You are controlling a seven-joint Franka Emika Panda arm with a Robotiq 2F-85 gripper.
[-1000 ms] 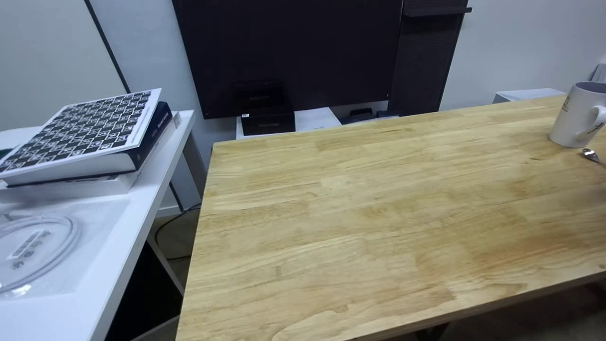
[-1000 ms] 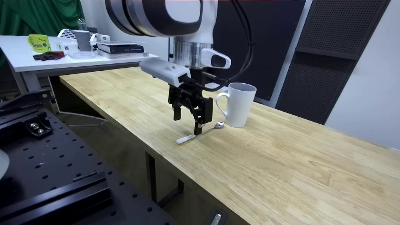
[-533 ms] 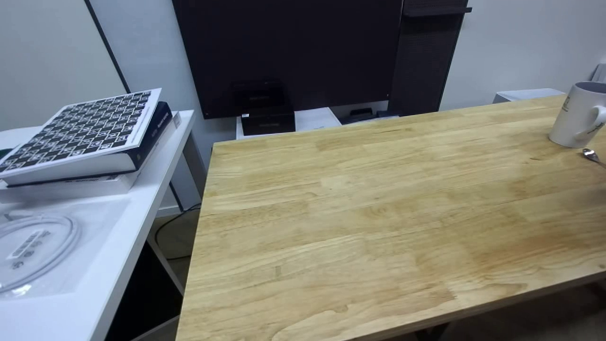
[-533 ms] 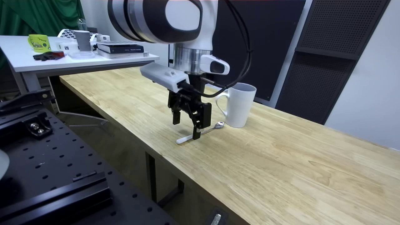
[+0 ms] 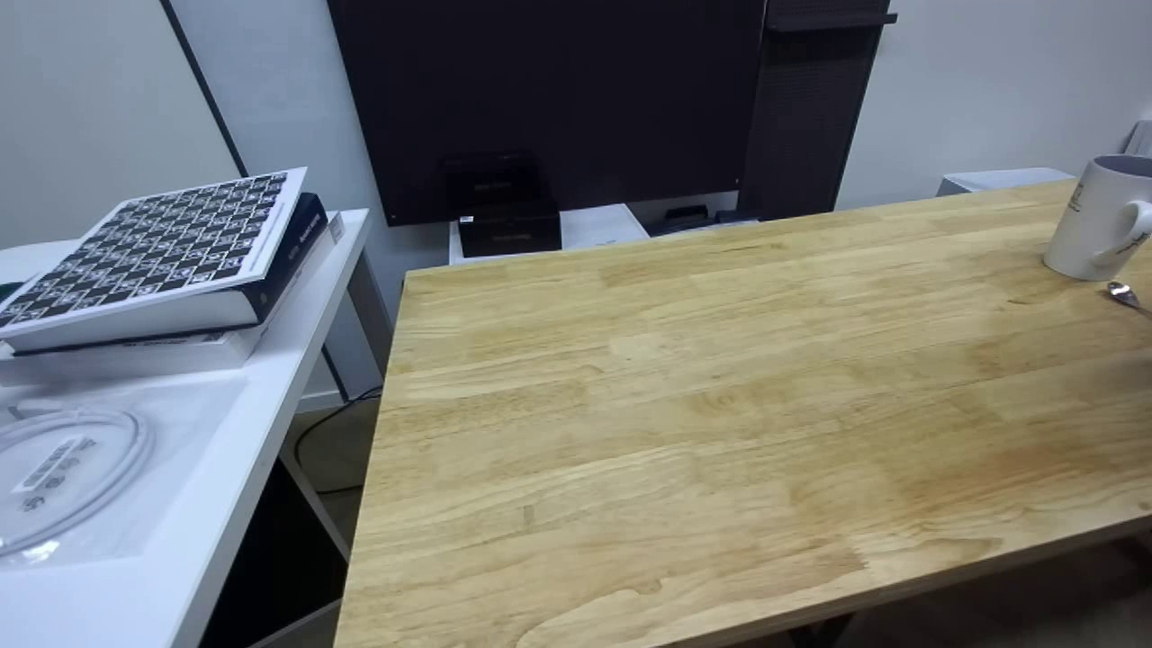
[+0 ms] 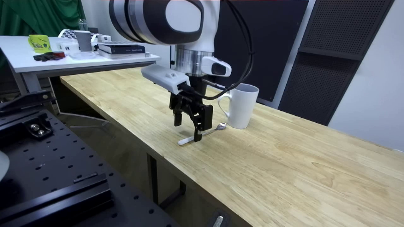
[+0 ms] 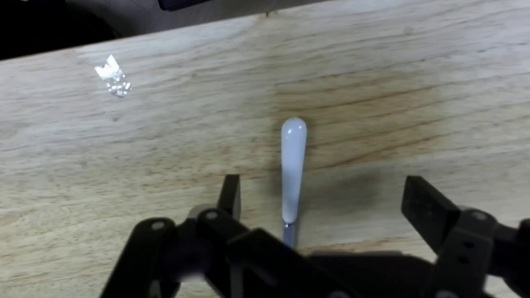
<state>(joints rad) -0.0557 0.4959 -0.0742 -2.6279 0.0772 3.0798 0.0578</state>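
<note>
- The jaws are standing spread, straddling the spoon (image 7: 293, 174)
- The spoon is lying on the surface (image 6: 290, 157), its bowl just beside the mug (image 6: 242, 107)
- Its handle is sitting off-centre, so uneven contact when closing is risking a sideways shove

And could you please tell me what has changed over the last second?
The gripper has come down a little toward the table, its jaws open on either side of the white-handled spoon. Nothing has been taken hold of or let go. The spoon and the white mug have stayed where they were.
</note>
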